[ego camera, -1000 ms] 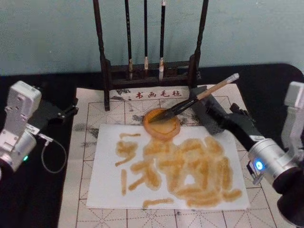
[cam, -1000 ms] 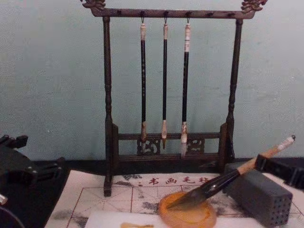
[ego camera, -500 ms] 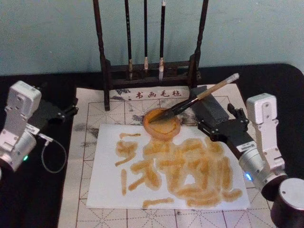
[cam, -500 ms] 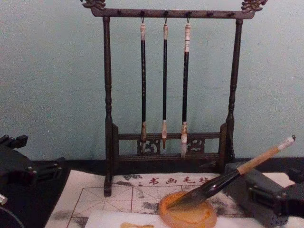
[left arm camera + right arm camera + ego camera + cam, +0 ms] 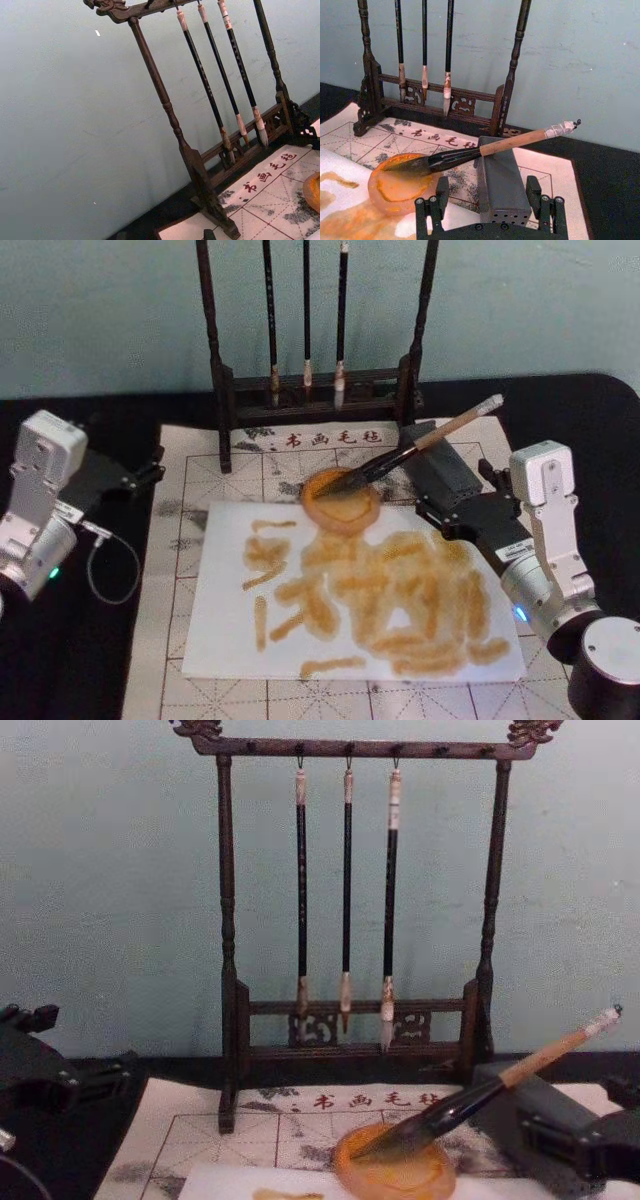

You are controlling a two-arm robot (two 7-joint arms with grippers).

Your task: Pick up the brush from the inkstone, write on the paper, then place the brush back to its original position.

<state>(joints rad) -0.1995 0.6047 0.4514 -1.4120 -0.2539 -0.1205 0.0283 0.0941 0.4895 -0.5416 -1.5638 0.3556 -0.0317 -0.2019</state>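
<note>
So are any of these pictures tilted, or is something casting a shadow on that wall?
In the left wrist view the rack leans, so that camera is tilted. The chest view shows it upright and lit evenly, with no distinct shadow on the wall. In the right wrist view the right gripper sits open, a dark shape at the edge, while the brush and inkstone look fairly crisp.

Soft, even indoor light fills all four views, with no single bright source showing. The pale blue-green wall (image 5: 120, 900) is lit flatly, faintly mottled. Shadows are weak: the brush rack (image 5: 318, 390) casts only a dim, diffuse one on the mat (image 5: 200, 480). The white paper (image 5: 225, 630) is bright but not blown out. The black bench (image 5: 90, 660) swallows detail, and the dark left end effector blends into it. All pictures are slightly soft and grainy; the amber inkstone (image 5: 400, 187) shows a mild sheen
</note>
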